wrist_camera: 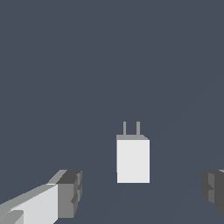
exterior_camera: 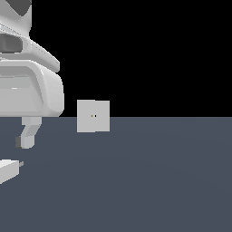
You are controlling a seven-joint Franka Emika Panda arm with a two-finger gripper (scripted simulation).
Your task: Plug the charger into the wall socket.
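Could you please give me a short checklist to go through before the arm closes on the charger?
1. Claw open: ok, its fingers stand wide apart.
2. Charger between the fingers: ok in the wrist view, with a gap on both sides.
3. Charger free of the claw: ok, no finger touches it.
4. Claw low enough to grip: cannot tell; the exterior view shows a finger above the charger lying on the floor.
5. Prongs intact: ok, two straight prongs stick out of one end.
6. Wall socket upright and unblocked: ok.
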